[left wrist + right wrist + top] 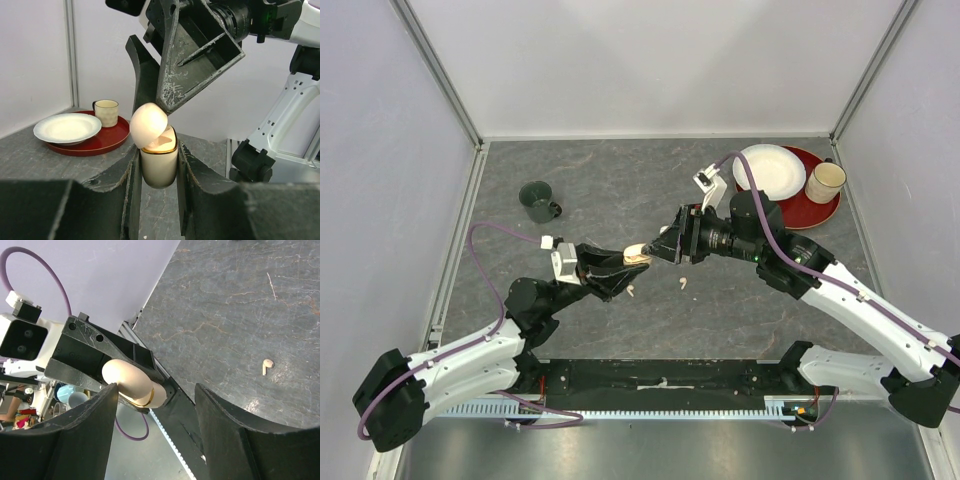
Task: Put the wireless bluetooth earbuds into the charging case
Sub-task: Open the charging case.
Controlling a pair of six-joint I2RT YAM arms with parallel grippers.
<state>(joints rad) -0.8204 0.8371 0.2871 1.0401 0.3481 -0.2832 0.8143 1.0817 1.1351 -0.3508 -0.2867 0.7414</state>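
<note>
My left gripper (628,259) is shut on the cream charging case (638,255) with a gold rim and holds it above the table. In the left wrist view (157,150) the case (159,162) stands upright between the fingers, its lid (148,124) tilted partly open. My right gripper (662,249) is open, its jaws on either side of the lid (125,376); one fingertip (170,102) touches the lid. Two small pale earbuds (682,282) (632,291) lie on the table below; one shows in the right wrist view (268,365).
At the back right a red tray (820,208) holds a white plate (770,170) and a cream cup (825,182). A dark green mug (537,200) stands at the back left. Walls close in the table on three sides.
</note>
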